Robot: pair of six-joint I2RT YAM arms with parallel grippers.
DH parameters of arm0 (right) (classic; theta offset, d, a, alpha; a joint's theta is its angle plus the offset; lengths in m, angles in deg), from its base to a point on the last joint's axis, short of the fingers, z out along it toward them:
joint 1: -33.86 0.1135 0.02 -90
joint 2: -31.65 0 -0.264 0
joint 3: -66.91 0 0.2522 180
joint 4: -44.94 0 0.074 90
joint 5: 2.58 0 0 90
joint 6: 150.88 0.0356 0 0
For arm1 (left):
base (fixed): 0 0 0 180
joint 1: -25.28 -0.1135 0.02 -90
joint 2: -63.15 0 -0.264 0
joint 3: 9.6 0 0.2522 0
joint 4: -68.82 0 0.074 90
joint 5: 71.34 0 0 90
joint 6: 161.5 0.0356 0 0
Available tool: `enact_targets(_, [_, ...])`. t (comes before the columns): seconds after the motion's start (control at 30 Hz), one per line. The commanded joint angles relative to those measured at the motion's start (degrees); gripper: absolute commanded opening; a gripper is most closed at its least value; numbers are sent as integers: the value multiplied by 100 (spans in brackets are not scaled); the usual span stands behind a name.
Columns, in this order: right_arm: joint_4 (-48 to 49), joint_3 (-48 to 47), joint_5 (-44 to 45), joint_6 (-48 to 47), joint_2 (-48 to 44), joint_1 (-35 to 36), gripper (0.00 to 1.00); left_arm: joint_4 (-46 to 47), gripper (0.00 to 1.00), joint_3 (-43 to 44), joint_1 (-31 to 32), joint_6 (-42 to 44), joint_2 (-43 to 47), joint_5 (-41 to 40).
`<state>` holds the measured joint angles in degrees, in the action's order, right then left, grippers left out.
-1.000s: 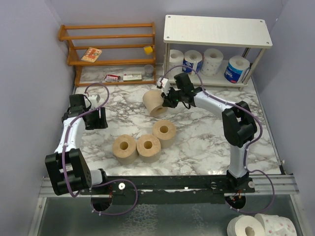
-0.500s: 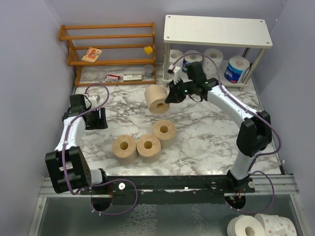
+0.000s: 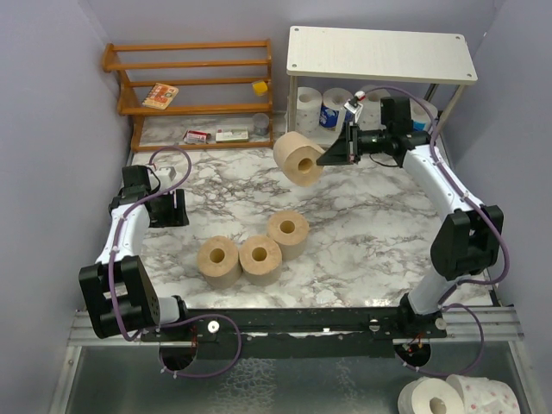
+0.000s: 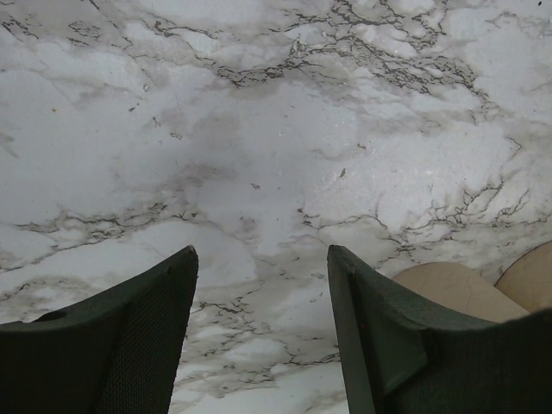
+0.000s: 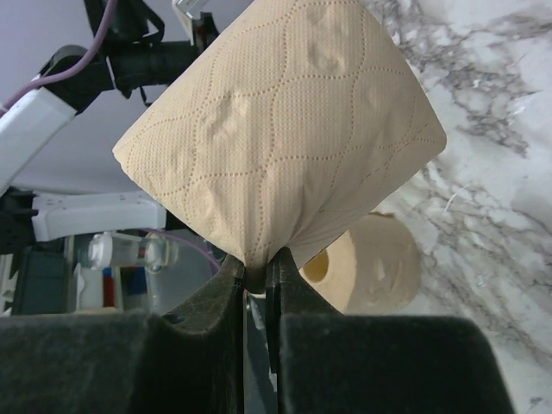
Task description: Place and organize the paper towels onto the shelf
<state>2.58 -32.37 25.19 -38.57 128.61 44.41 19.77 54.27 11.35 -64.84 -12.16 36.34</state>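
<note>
The right end effector [image 3: 328, 158] is pressed together on 1 tan roll [image 3: 299, 159]. Its fingers [image 5: 216, 297] pinch a fold of the outer paper, and the roll hangs tilted, off the tabletop [image 3: 371, 216]. The roll sits in front of the shelf [image 3: 379, 53], near its front-left leg and not yet on either board. On the lower board stand white and blue-and-white rolls [image 3: 330, 108], partly hidden behind the arm. 3 more tan rolls [image 3: 260, 259] sit in a tight cluster on the tabletop, nearer the arm bases, cores facing up. The left end effector [image 4: 260, 259] is spread and holds nothing. It hovers low over bare marble on the left side, with the edges of tan rolls showing at the lower right of its wrist view.
</note>
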Motion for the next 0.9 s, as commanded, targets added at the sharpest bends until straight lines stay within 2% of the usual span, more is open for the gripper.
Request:
enact_targets(0.0, [-1120,-165,-495,17,118,-159,1,-51,63,116,-57,80,-57,95])
enact_targets(0.13, [-900,400,-428,466,-254,-496,1,-54,63,118,-57,82,-58,87])
enact_targets(0.23, [82,1253,-491,1429,-873,-824,1,-51,63,116,-65,82,-76,79])
enact_targets(0.43, [1201,1822,13,3191,-1778,-1865,1,-57,63,130,-74,73,-133,76])
enact_targets(0.63, [2107,1661,496,5122,-2057,-3225,1,-97,63,127,-74,79,-186,104])
enact_targets(0.7, [1816,1206,436,5103,-2085,-3460,1,-99,63,116,-104,85,-164,97])
enact_targets(0.77, [1176,541,534,4635,-2136,-3608,1,-99,62,151,-111,68,-163,2])
enact_targets(0.87, [1518,349,500,4983,-2379,-4012,1,-115,59,143,-154,91,-163,-38])
